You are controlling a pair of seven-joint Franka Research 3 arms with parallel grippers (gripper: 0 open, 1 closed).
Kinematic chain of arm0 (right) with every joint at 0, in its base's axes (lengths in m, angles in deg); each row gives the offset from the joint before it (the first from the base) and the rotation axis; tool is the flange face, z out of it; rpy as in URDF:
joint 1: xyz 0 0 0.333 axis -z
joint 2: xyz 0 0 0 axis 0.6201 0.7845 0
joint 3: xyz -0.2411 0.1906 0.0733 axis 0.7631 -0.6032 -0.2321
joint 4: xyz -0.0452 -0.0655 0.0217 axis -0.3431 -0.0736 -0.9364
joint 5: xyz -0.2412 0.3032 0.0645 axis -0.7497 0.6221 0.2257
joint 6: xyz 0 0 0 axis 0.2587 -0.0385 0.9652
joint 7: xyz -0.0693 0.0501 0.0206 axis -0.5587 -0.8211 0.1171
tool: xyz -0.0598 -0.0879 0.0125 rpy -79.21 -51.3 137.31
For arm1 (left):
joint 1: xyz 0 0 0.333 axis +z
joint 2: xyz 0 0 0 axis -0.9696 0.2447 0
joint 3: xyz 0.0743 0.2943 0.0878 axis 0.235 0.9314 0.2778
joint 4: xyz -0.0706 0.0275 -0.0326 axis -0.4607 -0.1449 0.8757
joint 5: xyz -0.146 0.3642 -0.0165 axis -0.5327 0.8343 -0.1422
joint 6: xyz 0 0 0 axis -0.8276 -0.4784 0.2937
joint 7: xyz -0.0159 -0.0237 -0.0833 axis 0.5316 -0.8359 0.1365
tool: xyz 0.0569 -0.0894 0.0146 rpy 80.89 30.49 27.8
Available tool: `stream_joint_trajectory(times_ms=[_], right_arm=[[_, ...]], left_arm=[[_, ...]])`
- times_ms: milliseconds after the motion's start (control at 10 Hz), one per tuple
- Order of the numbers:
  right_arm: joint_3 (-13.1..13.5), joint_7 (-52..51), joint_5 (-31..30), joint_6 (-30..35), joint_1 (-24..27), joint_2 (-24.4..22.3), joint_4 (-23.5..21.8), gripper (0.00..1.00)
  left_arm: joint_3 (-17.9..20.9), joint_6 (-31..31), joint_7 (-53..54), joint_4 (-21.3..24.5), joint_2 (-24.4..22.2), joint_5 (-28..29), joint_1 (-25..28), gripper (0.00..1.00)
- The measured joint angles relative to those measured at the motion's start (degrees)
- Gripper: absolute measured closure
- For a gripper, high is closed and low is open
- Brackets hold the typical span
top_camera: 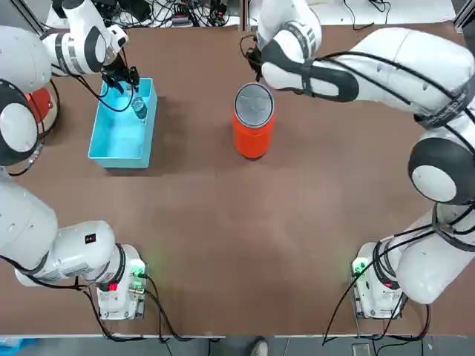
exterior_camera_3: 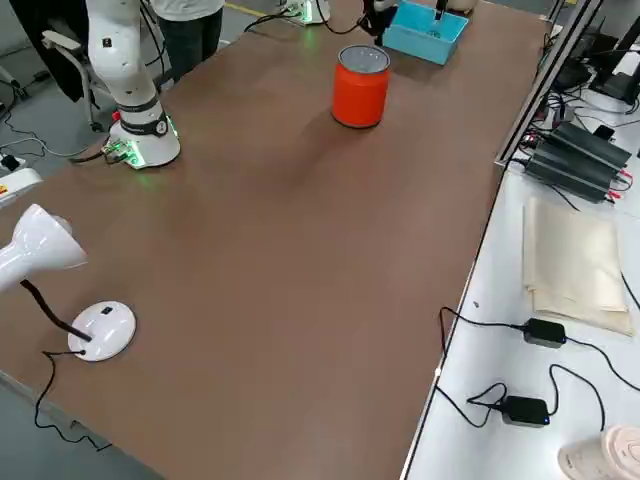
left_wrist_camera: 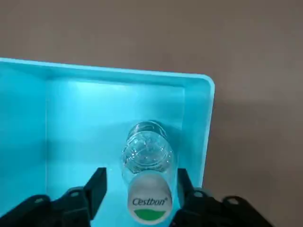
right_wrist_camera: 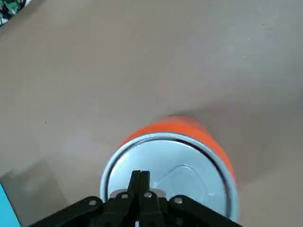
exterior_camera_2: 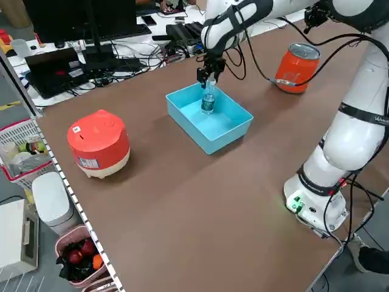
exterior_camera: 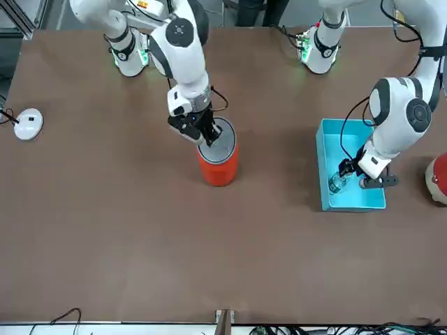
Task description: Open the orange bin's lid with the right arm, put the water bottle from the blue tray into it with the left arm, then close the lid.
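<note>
Two grippers: you are working the left gripper (left_wrist_camera: 141, 171) over the blue tray (top_camera: 119, 148), while you are holding the right gripper (right_wrist_camera: 140, 174) by the orange bin (exterior_camera_3: 360, 100).
Left gripper: you are keeping its fingers spread, one on each side of the water bottle (left_wrist_camera: 147, 156); a gap is showing on one side, and the other finger is lying right beside the plastic, so you cannot tell whether it is touching.
Water bottle: it is standing upright inside the tray, toward the wall nearer the bin; its white cap (left_wrist_camera: 150, 196) is facing your left wrist camera and showing "Cestbon" over a green patch.
Bottle, hidden part: the cap is covering much of the body from the wrist, and in the left side view the gripper is hiding the top.
Right gripper: you are keeping it clenched, fingertips together, with nothing showing between them.
Lid: the grey lid (right_wrist_camera: 182, 165) is sitting on the bin, which is standing upright, well apart from the tray; the fingers are overlapping the disc in the wrist view, and you cannot tell whether they are touching it.
Lid, hidden part: the black fingers are covering a stretch of its near edge.
Cut off: the red-and-cream rounded thing (exterior_camera_2: 99, 143) is running out of the front view, and a person (exterior_camera_3: 190, 30) is showing only in part.
</note>
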Motion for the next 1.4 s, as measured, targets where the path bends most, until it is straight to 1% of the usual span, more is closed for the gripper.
stream_joint_trajectory(times_ms=[100,200,300,400,500,800,900,1100,1300,1400], right_arm=[[0.0,2.6,-1.9,-0.9,-0.7,1.6,0.7,0.97],[0.0,4.2,-3.0,-1.8,-1.2,3.0,1.3,0.97],[0.0,4.8,-3.2,-2.5,-1.4,4.1,1.7,0.97],[0.0,5.2,-3.3,-2.9,-1.7,4.9,1.9,0.97],[0.0,5.3,-3.3,-3.1,-1.9,5.3,2.1,0.97],[0.0,5.5,-3.5,-3.2,-2.9,6.5,2.1,0.97],[0.1,5.5,-3.7,-3.4,-3.4,6.6,2.1,0.98],[0.2,6.3,-4.2,-3.5,-4.2,6.8,2.2,0.98],[0.5,6.4,-4.4,-3.6,-4.3,7.0,2.4,0.98],[0.6,6.5,-4.7,-3.6,-4.4,7.1,2.4,0.99]], left_arm=[[0.0,0.0,-0.1,0.0,0.0,0.0,0.0,0.44],[0.0,0.0,-0.2,0.1,0.0,0.0,0.0,0.47],[0.0,0.0,-0.3,0.2,0.0,0.0,-0.1,0.52],[0.0,0.0,-0.4,0.2,0.0,0.0,-0.4,0.60],[0.0,0.0,-0.4,0.2,0.0,0.0,-0.4,0.63],[0.0,0.4,-1.3,0.0,-0.1,0.0,-0.3,0.63],[0.1,1.7,-1.4,-0.7,-0.4,0.0,-0.2,0.63],[0.3,6.2,-2.9,-4.2,-1.4,0.0,0.0,0.63],[0.3,13.1,-4.3,-9.2,-2.3,0.0,0.0,0.63],[0.3,15.8,-5.0,-10.8,-2.7,0.0,0.0,0.63]])
